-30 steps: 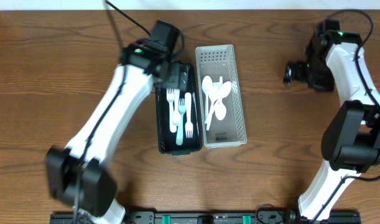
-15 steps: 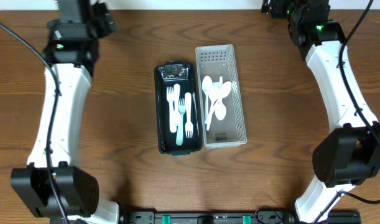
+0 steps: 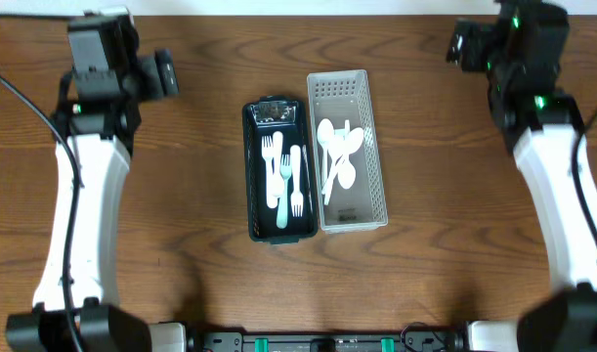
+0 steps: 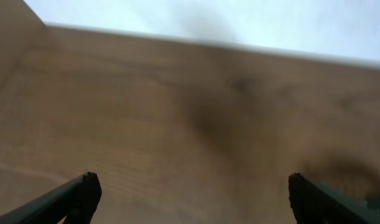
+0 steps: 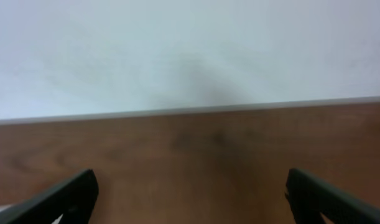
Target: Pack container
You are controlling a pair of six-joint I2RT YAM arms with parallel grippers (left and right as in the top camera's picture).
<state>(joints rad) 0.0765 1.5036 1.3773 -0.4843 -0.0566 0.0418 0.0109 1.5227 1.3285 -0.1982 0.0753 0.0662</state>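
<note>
A black container in the middle of the table holds several white and pale blue forks. Beside it on the right a white perforated basket holds several white spoons. My left gripper is raised at the far left, well away from both containers. In the left wrist view its fingers are wide apart and empty over bare wood. My right gripper is raised at the far right. In the right wrist view its fingers are wide apart and empty.
The wooden table ends at its far edge against a white wall. A black rail runs along the near edge.
The left arm swung from the black container to the far left corner and the right arm to the far right corner; both then came slightly nearer. The cutlery has not moved.
</note>
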